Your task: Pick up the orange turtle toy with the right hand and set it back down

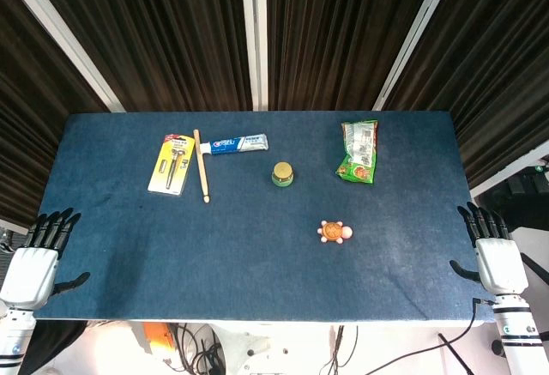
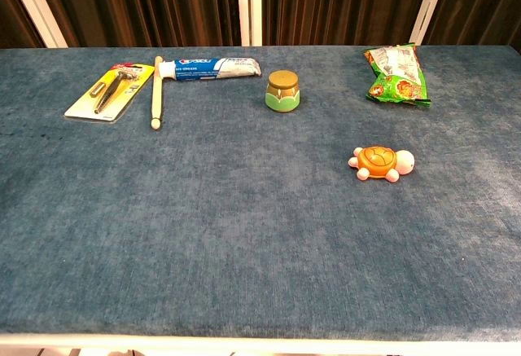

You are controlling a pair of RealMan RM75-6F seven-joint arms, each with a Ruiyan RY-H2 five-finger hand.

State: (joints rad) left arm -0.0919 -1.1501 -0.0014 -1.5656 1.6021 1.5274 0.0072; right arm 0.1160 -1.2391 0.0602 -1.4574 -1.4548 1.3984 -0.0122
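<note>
The orange turtle toy [image 1: 334, 232] [image 2: 380, 162] lies flat on the blue table, right of centre, its pale head pointing right. My right hand [image 1: 491, 251] hovers at the table's right front corner with fingers spread and nothing in it, well to the right of the turtle. At the left front corner my left hand [image 1: 39, 251] is likewise spread and empty. The chest view shows neither hand.
Along the far side lie a yellow blister pack with a tool [image 1: 170, 164], a wooden stick [image 1: 202, 166], a toothpaste tube [image 1: 235, 143], a small green jar with a gold lid [image 1: 283, 174] and a green snack bag [image 1: 358, 152]. The blue table [image 1: 257, 255] is bare between the turtle and my right hand.
</note>
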